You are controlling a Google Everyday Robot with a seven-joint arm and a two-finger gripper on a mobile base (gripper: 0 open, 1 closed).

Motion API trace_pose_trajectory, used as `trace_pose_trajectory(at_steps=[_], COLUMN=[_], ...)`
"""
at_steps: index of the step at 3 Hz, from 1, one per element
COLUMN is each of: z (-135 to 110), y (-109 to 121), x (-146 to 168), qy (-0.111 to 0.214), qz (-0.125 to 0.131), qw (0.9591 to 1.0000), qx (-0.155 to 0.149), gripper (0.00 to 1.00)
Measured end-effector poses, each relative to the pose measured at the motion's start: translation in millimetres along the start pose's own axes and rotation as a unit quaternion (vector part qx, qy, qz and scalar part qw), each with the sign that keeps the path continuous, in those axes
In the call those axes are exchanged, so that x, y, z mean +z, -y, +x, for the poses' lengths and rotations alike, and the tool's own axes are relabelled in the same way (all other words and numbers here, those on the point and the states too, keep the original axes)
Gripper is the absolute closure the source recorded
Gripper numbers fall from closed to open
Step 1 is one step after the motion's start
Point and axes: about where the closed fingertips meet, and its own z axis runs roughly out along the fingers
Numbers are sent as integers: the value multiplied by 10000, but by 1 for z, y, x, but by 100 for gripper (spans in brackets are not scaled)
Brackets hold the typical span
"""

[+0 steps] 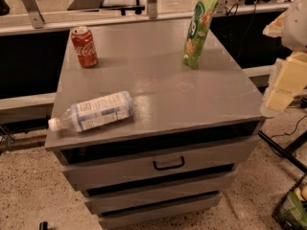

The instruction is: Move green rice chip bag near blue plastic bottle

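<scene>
The green rice chip bag [197,28] stands on end at about 1 o'clock on the grey cabinet top [158,80], close to the far right corner. Its upper end leans slightly toward 1 o'clock. The gripper [280,87] is well apart from it, off the cabinet altogether at 3 o'clock in your view. It hangs just beyond the cabinet's right edge, near the front corner. From the gripper, the bag lies toward 10 o'clock, with bare cabinet top between them and no contact.

You see the gripper only as pale cream blocks stacked at a slant, the upper part leaning toward 1 o'clock and the lower end pointing toward 7 o'clock. A white rounded part of the arm sits above it and is cut off by the right border. The view does not let you judge whether the gripper is spread or closed, or whether it has hold of anything.

The blue plastic bottle [93,111] lies on its side at about 8 o'clock on the top, near the front left corner. Its white cap [53,124] points toward 8 o'clock and reaches the left edge. Bag and bottle are well apart, on opposite corners of the surface. A red soda can [84,47] stands upright at about 10 o'clock, near the far left corner, apart from both. Below the top, the upper drawer carries a dark handle [169,164].
</scene>
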Motion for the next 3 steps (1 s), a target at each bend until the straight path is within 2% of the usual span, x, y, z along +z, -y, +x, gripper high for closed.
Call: trace_pose_trajectory(at_steps=[1,2,3], z=[-7,-18,-40], y=[39,82,94], x=[-6,-8,2], qy=[152,663,1493], qz=[278,573,655], qw=[9994,9950,9837], qx=[148,487,752], gripper=[0,0,0])
